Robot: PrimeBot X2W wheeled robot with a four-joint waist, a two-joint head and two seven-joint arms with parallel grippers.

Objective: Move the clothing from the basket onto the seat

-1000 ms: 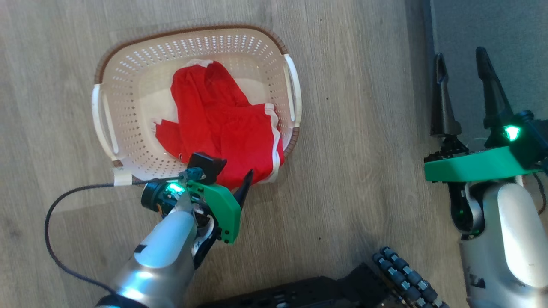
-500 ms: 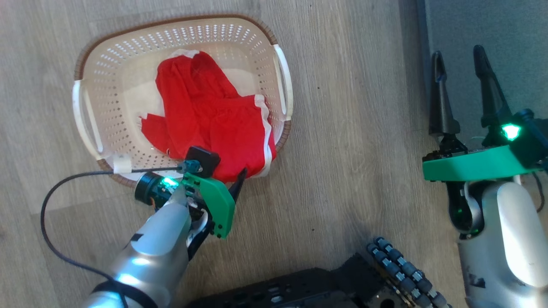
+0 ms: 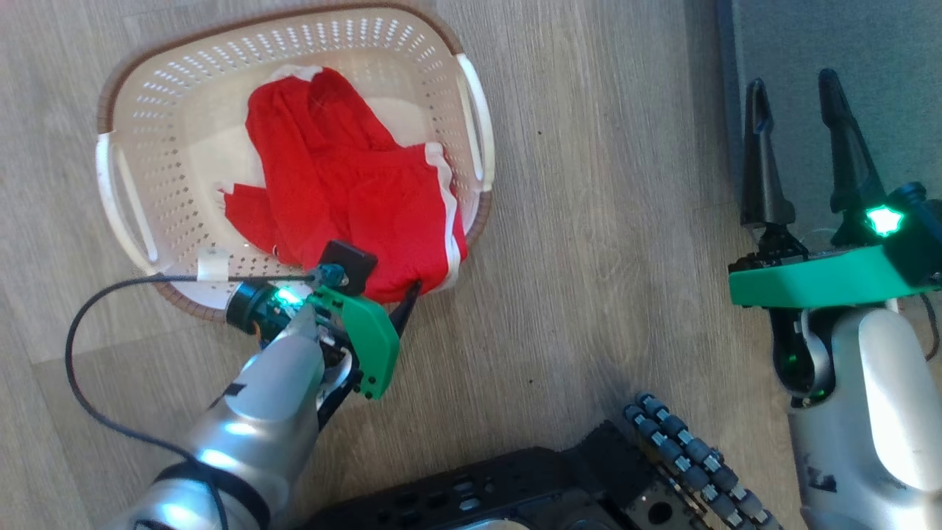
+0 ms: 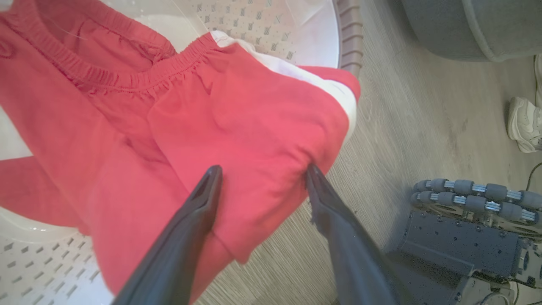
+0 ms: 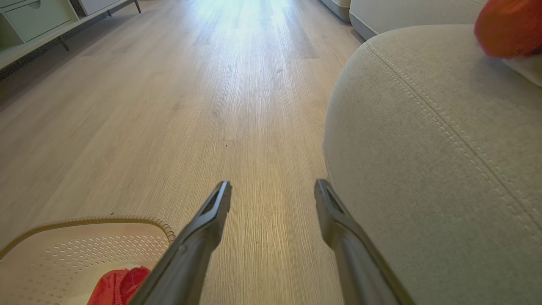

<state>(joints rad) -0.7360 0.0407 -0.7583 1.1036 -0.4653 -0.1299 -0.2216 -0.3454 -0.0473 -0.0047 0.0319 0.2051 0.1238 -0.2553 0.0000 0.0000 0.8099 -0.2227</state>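
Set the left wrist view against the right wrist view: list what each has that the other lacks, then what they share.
Left wrist view: the left gripper, open, straddling a fold of the red shorts draped over the basket rim; the robot's roller-wheeled base; a white shoe.
Right wrist view: the right gripper, open above the floor beside the seat with its stitched seam; a red item resting on that seat; a pale cabinet.
Shared: the basket holding red clothing, the wood floor, the seat.
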